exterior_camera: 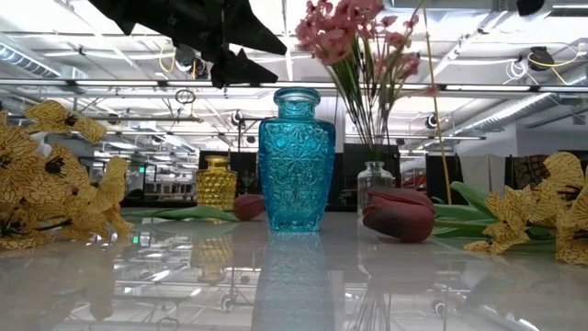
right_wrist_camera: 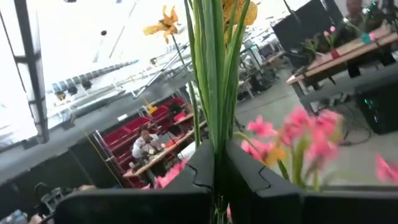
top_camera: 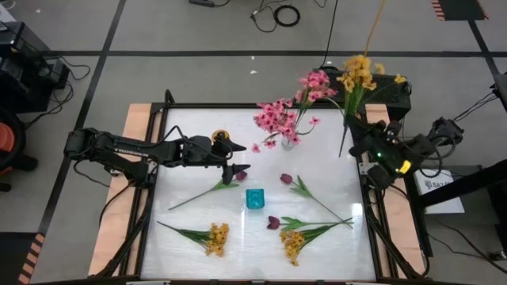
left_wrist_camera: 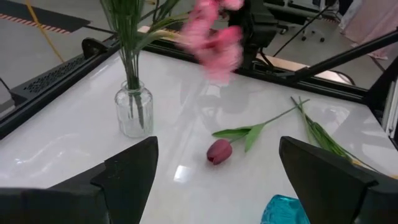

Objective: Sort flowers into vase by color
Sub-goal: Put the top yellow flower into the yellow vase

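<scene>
Overhead, the left arm lies stretched low across the desk [top_camera: 190, 237] from its left edge, and the left gripper [top_camera: 236, 146], jaws wide apart and holding nothing, hovers just left of the clear vase [top_camera: 290, 139], beside the small yellow vase [top_camera: 221, 136]. Below that gripper a maroon bud [top_camera: 239, 175] lies on its long stem, left of the blue vase [top_camera: 254, 199] at the desk's middle. One yellow sprig [top_camera: 215, 238] lies lower left of the blue vase, another [top_camera: 291, 244] lower right of it, with two more maroon buds [top_camera: 286, 180] [top_camera: 273, 222] just right of it. Pink blossoms [top_camera: 277, 117] stand in the clear vase, behind the blue vase. Farther right, the right arm is folded at the desk's right edge, its wrist raised; the right gripper [right_wrist_camera: 219, 177] has its jaws clamped together on the green stems of a yellow bunch [top_camera: 358, 75], held upright, above and right of the clear vase.
</scene>
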{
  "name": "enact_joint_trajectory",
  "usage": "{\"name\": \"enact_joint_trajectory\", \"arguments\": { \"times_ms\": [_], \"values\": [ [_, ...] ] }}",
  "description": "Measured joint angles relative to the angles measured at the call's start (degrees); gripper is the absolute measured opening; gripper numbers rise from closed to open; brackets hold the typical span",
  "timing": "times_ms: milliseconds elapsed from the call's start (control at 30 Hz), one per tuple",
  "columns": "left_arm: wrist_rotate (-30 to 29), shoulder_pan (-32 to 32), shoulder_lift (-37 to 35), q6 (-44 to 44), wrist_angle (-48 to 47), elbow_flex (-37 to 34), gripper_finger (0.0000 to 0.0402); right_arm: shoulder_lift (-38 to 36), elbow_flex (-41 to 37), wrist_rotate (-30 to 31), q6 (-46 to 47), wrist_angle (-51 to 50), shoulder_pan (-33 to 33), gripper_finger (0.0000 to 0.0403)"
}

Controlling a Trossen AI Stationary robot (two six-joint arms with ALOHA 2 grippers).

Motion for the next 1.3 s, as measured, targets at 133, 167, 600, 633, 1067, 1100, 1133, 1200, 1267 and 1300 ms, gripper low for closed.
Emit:
{"name": "enact_joint_trajectory", "arguments": {
  "times_ms": [133, 167, 600, 633, 1067, 1100, 1133, 1200, 1267, 1300],
  "values": [
    [0.02, -0.02, 0.00, 0.02, -0.02, 0.00, 0.0341, 0.56, 4.03, 0.32, -4.60, -1.27, 2.44, 0.0009],
    [0.02, -0.02, -0.01, 0.02, -0.03, 0.00, 0.0341, 0.76, 5.48, 0.62, -5.86, -2.07, 3.27, 0.0009],
    [0.02, 0.01, 0.00, 0.23, -0.45, 0.00, 0.0341, 4.54, 19.53, 15.20, -12.90, -20.99, 9.32, 0.0009],
    [0.02, 0.01, -0.02, 0.21, -0.44, 0.00, 0.0341, 4.68, 19.58, 15.19, -12.93, -20.97, 9.30, 0.0009],
    [0.04, -0.02, -0.02, 0.13, -0.44, 0.00, 0.0341, 9.02, 19.55, 15.18, -4.95, -36.55, 8.45, 0.0009],
    [0.04, -0.02, -0.01, 0.13, -0.44, 0.00, 0.0341, 9.33, 19.53, 15.15, -3.42, -39.14, 8.47, 0.0009],
    [0.04, -0.02, -0.02, 0.13, -0.44, 0.00, 0.0341, 9.62, 19.53, 15.12, -1.71, -41.48, 8.49, 0.0009],
    [0.04, -0.02, -0.02, 0.10, -0.46, 0.00, 0.0341, 10.11, 19.53, 15.14, 1.49, -45.92, 8.49, 0.0009],
    [0.04, -0.02, 0.00, 0.10, -0.46, 0.00, 0.0341, 10.70, 19.53, 15.13, 4.81, -50.31, 8.50, 0.0009],
    [0.04, -0.01, -0.01, 0.10, -0.46, 0.00, 0.0341, 11.07, 19.53, 15.08, 6.56, -52.05, 8.62, 0.0009]
  ]
}}
